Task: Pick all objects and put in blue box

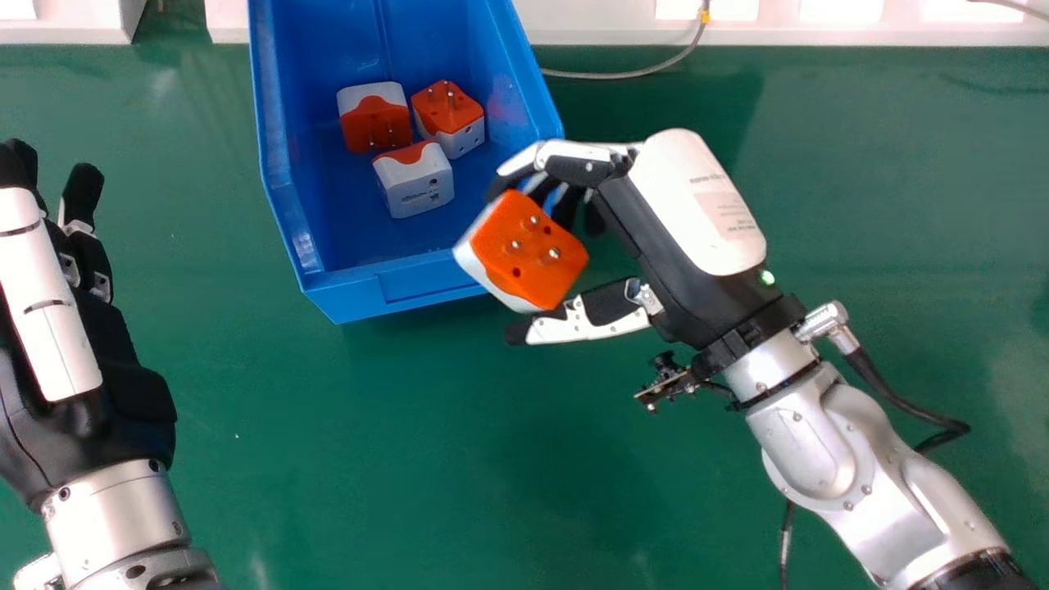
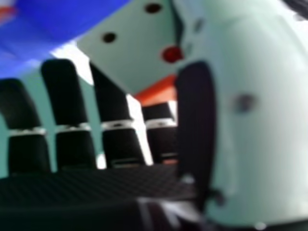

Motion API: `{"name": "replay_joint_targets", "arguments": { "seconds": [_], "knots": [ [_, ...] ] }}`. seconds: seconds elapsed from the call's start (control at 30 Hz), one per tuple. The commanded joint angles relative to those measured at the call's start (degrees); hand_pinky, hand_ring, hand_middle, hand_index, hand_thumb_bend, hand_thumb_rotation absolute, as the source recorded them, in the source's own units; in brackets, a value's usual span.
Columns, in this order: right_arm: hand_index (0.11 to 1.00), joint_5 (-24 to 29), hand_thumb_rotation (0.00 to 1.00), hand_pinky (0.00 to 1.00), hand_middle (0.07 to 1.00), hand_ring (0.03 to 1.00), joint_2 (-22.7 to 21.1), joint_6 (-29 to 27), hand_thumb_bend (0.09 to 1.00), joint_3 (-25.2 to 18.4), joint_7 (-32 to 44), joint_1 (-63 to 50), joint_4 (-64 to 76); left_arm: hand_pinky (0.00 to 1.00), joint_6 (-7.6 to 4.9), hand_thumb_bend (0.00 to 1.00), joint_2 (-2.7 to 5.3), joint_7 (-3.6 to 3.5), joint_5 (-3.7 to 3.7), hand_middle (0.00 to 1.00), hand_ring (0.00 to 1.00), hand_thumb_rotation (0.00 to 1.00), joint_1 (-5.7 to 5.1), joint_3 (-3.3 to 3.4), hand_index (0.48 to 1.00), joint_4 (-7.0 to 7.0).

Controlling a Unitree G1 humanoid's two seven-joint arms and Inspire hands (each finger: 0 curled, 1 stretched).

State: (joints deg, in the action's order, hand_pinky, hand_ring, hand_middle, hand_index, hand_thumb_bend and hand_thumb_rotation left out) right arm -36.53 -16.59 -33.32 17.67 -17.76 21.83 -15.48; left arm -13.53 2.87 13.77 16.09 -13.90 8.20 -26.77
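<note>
Orange-and-white plug adapter (image 1: 529, 250), one, with metal pins on its orange face: centre of the head view, tilted, held off the table at the box's lower right corner. In the right hand view, its pale side with round holes lies between the fingers and thumb.

Right hand (image 1: 656, 246), black and white: right of centre, grasping the adapter between bent fingers and thumb. Silver forearm (image 1: 869, 483): runs to the lower right corner, a black cable (image 1: 901, 406) at its wrist.

Blue box (image 1: 410, 287), open-topped: upper left of centre, running out at the top edge. Contents, three further adapters, near one another: one orange and white (image 1: 375, 123), to the left; one with pins upward (image 1: 448, 111), to the right; one mostly white with slots (image 1: 418, 182), below these two.

Left hand (image 1: 119, 393): left edge, holding nothing, fingers relaxed.

Green table (image 1: 410, 459): beneath all. Grey cable (image 1: 623, 75): curves from the top edge to the box's right side.
</note>
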Motion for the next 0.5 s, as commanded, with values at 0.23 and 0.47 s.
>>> {"name": "replay_joint_targets", "arguments": {
  "seconds": [0.23, 0.47],
  "knots": [
    [0.519, -5.4, 0.0, 0.31, 0.523, 0.411, 2.7, 3.2, 0.494, -2.0, -3.8, 13.9, -0.4, 0.91, -0.5, 0.63, 1.93, -0.02, -1.98, 1.0, 0.99, 0.77, 1.95, 0.01, 1.0, 0.05],
    [0.495, -8.1, 0.0, 0.31, 0.524, 0.413, 6.5, 5.0, 0.495, 1.4, -6.5, 32.9, -21.2, 0.9, -0.8, 0.64, 2.31, 0.05, -1.86, 1.0, 0.99, 0.76, 2.39, 0.12, 1.0, 0.35]
  ]
}}
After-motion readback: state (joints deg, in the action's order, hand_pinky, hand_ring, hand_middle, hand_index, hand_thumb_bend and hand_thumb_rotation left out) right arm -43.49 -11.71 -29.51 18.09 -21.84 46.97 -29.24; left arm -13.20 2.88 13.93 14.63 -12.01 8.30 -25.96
